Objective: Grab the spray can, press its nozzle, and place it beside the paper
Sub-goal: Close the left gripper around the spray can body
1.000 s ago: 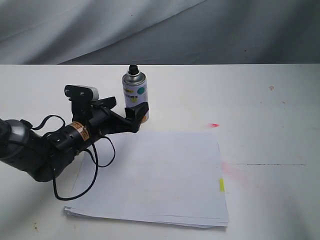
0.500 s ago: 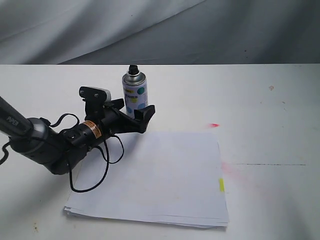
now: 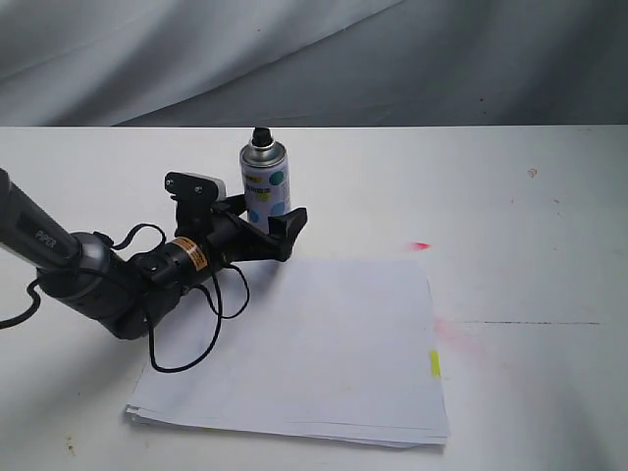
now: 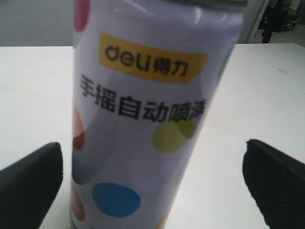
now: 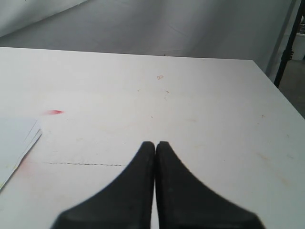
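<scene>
Tabletop [image 3: 530,196] first, since it's the biggest thing: plain white, with its far edge running straight across under a grey cloth backdrop [image 3: 294,59]. Loads of bare surface sits right of the middle, all the way out to the side edge you can see from the right wrist camera.

Next is the paper [image 3: 324,353], a thin white stack lying flat at the near middle. Its near edge is close to the bottom of the exterior view and the sheets fan slightly at the near left corner.

The left arm [image 3: 88,285] comes in low from the left, and its black cable [image 3: 186,343] loops over the paper's left edge.

The spray can [image 3: 265,182] stands upright on the table just past the paper's far edge, near the far left corner. Its base is hidden behind the fingers, so can't tell if it touches the sheets.

The left gripper [image 3: 265,218] is spread wide around the can's lower half. In the left wrist view there's a gap of table between each finger and the can, tighter on one side, so nothing is clamped yet.

The right gripper [image 5: 155,145] is pinched closed on nothing, over bare table well right of the paper.

Small stuff: the black nozzle [image 3: 260,134] on top of the can, a yellow tab [image 3: 434,363] at the paper's right edge, and a red smear [image 3: 420,245] just off its far right corner
</scene>
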Controlling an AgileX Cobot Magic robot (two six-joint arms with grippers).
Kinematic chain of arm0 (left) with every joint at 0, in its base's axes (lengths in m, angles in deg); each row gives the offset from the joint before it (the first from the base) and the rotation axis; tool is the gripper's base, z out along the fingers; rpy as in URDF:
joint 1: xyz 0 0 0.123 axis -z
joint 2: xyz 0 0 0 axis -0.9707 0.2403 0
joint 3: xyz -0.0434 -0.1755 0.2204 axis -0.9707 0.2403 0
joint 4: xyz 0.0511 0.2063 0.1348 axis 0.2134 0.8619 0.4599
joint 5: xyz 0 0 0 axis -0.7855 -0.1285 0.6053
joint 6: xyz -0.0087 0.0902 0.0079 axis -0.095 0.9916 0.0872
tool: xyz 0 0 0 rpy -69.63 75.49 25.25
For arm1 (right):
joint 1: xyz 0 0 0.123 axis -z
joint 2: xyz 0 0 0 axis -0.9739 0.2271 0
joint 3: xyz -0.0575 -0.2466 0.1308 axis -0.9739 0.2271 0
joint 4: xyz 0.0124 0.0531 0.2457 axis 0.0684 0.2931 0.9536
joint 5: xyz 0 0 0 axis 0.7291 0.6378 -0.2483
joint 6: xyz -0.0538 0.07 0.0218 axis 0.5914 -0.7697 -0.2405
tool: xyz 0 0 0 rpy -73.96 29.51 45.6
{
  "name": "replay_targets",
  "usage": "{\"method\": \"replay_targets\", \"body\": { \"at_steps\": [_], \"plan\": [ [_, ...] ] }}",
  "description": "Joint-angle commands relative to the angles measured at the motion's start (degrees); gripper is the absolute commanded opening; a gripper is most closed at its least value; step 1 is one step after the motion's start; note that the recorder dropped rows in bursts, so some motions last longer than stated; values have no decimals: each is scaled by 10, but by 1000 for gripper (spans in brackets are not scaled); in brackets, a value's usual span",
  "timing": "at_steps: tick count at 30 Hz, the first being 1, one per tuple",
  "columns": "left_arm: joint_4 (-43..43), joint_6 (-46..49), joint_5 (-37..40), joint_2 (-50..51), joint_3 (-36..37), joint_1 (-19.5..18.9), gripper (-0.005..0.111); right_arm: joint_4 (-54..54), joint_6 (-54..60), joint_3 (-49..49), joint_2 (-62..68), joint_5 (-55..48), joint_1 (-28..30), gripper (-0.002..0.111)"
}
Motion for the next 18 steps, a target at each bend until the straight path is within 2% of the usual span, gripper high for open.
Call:
{"method": "replay_targets", "body": {
  "at_steps": [1,9,14,18],
  "plan": [
    [-14,6,-3,1,-3,4,95,-3,-1,2,-4,2,4,0],
    [-58,7,-2,1,-3,17,95,-3,-1,2,-4,2,4,0],
    [-105,7,37,1,-3,30,95,-3,-1,2,-4,2,4,0],
    [-111,7,38,1,-3,31,95,-3,-1,2,-4,2,4,0]
  ]
}}
